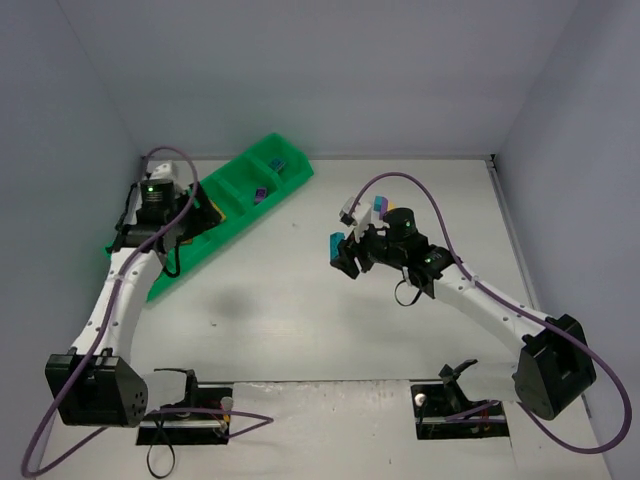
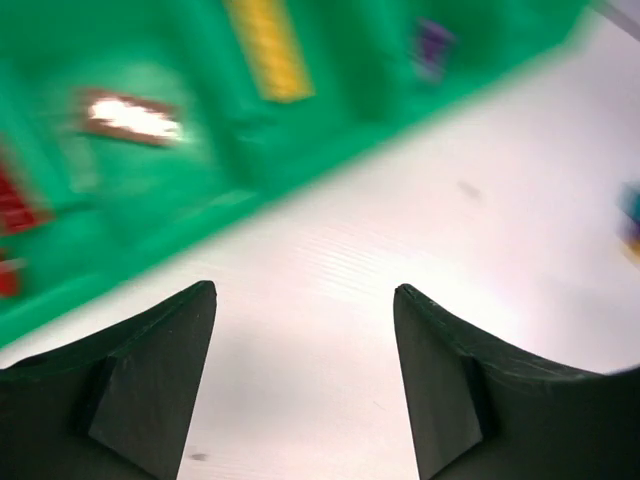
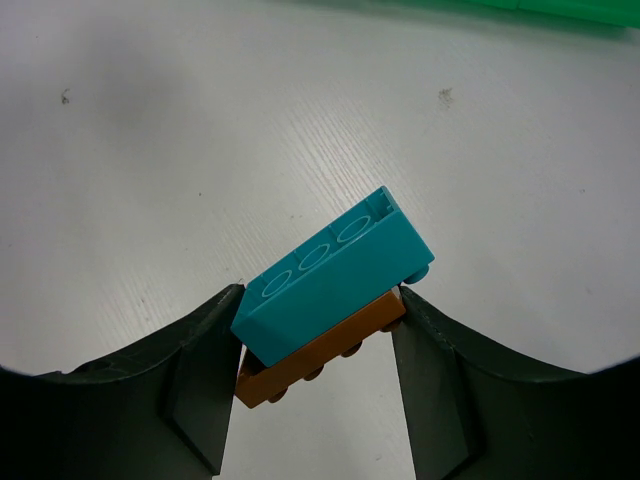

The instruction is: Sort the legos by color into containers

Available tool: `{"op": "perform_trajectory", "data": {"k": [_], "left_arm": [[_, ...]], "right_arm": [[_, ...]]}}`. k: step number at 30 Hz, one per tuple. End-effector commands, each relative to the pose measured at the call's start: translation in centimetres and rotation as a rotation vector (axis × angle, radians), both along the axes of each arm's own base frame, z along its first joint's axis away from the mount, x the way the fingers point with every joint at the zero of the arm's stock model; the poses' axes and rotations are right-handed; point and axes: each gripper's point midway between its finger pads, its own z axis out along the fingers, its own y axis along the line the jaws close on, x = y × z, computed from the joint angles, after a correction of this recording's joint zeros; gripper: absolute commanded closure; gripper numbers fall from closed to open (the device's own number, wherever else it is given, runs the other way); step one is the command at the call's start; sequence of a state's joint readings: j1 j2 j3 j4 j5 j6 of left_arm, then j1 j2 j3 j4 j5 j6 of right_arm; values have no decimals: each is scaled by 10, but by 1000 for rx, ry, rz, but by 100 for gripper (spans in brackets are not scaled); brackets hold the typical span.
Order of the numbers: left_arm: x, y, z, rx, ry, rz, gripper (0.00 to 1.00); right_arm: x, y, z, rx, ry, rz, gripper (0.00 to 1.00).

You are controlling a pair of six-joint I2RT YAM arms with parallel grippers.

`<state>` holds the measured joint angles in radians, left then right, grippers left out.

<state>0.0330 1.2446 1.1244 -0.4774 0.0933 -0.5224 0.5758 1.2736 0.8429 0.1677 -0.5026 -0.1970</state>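
My right gripper (image 3: 318, 300) is shut on a stuck pair of legos: a teal-blue brick (image 3: 335, 275) on a brown-orange plate (image 3: 320, 360), held tilted above the white table. From above, this gripper (image 1: 346, 256) hangs mid-table with the teal brick (image 1: 335, 243) showing. The containers are the compartments of the green tray (image 1: 232, 210). My left gripper (image 2: 305, 292) is open and holds nothing; it sits over bare table beside the tray's near edge (image 2: 200, 200). Blurred in the tray lie a yellow brick (image 2: 270, 50), a purple one (image 2: 432, 45) and a red one (image 2: 15, 210).
A small teal and purple lego stack (image 1: 380, 205) stands on the table behind the right arm's wrist. The tray runs diagonally from the left wall toward the back. Grey walls close in the table on three sides.
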Motion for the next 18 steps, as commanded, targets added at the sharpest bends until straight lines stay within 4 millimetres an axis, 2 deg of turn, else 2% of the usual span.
{"op": "perform_trajectory", "data": {"k": [1, 2, 5, 6, 7, 8, 12, 16, 18], "left_arm": [[1, -90, 54, -189, -156, -297, 32], [-5, -115, 58, -247, -153, -353, 32], [-18, -162, 73, -358, -164, -489, 30], [-27, -186, 78, -387, -170, -565, 30], [-31, -199, 82, -417, -173, -593, 30], [-38, -220, 87, -439, -194, -657, 29], [-49, -258, 91, -487, -217, -749, 28], [-53, -282, 92, -490, -213, -809, 28], [-51, -290, 82, -479, -186, -817, 28]], "right_arm": [[9, 16, 37, 62, -103, 47, 100], [9, 17, 38, 61, -104, 49, 100], [10, 19, 40, 61, -111, 55, 100], [10, 20, 42, 63, -116, 59, 99], [9, 20, 42, 63, -117, 61, 99], [9, 21, 44, 65, -119, 69, 99], [7, 23, 46, 66, -120, 79, 98], [5, 25, 49, 72, -124, 85, 97], [4, 26, 50, 73, -122, 89, 97]]}}
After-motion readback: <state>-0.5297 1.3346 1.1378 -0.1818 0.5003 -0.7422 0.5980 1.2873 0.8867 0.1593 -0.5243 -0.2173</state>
